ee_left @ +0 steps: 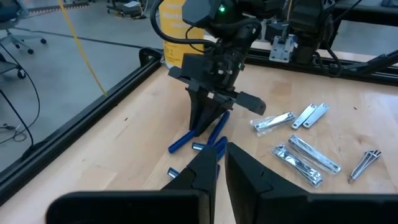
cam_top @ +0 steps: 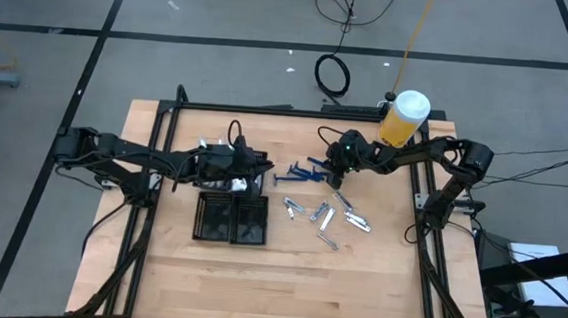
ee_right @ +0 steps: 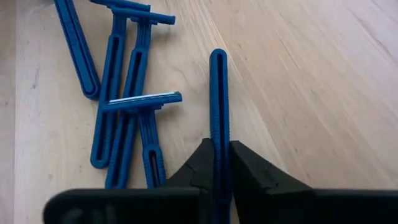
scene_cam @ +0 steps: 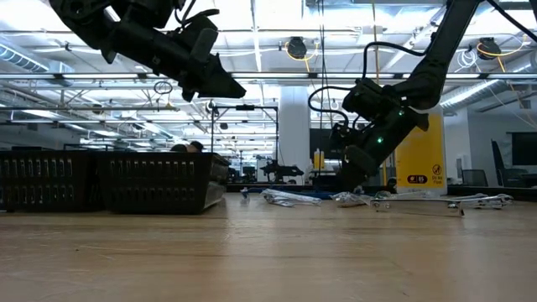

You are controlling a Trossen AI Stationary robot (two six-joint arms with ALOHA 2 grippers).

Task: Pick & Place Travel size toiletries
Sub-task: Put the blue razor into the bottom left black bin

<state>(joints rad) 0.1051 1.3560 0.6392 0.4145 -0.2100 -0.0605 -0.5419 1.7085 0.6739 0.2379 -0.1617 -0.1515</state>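
Observation:
Several blue razors (ee_right: pixel 127 106) lie loose on the wooden table (cam_top: pixel 286 279), right of the middle (cam_top: pixel 303 170). My right gripper (ee_right: pixel 217 149) is down among them (cam_top: pixel 335 175), shut on one blue razor (ee_right: pixel 217 93). Silvery toiletries (cam_top: pixel 325 217) lie scattered nearer the front edge (ee_left: pixel 298 158). A black compartment tray (cam_top: pixel 232 219) stands left of them. My left gripper (ee_left: pixel 221 158) hovers above the tray's far side (cam_top: pixel 261 164), fingers shut with nothing seen between them. My right gripper pinches the razor's slim blue handle (ee_right: pixel 217 134) between its two fingers. The fingers come slanting down from the table's far right and lie along the handle. The handle's rounded free end (ee_right: pixel 217 57) points away from the fingers and seems to lie on the wood; the other end is hidden by the gripper.
A big yellow jar with a white lid (cam_top: pixel 404 119) stands at the far right corner, just behind my right arm. A black metal frame (cam_top: pixel 153 170) runs around the table's edges. Bare wood lies toward the near edge (cam_top: pixel 285 289).

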